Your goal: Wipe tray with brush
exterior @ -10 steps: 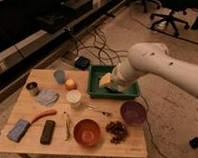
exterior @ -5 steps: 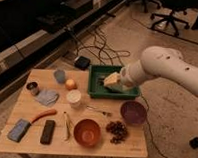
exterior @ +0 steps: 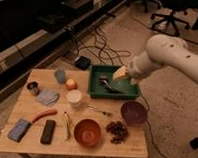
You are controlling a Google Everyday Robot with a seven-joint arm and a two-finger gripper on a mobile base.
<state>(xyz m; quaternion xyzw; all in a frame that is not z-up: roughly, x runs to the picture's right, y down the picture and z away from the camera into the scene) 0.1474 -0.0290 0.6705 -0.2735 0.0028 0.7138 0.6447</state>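
My gripper hangs over the far right part of the green tray, with its fingers spread part of the way and nothing between them, and I cannot tell whether it touches the tray floor. The brush lies loose on the tray floor just left of my gripper. Its long axis runs on a slant from the tray's far left toward its near right. The tray sits at the far right corner of the wooden table.

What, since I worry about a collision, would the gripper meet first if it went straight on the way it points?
Probably the brush lying in the tray; the gripper hangs over it pointing down-left, though depth is unclear.
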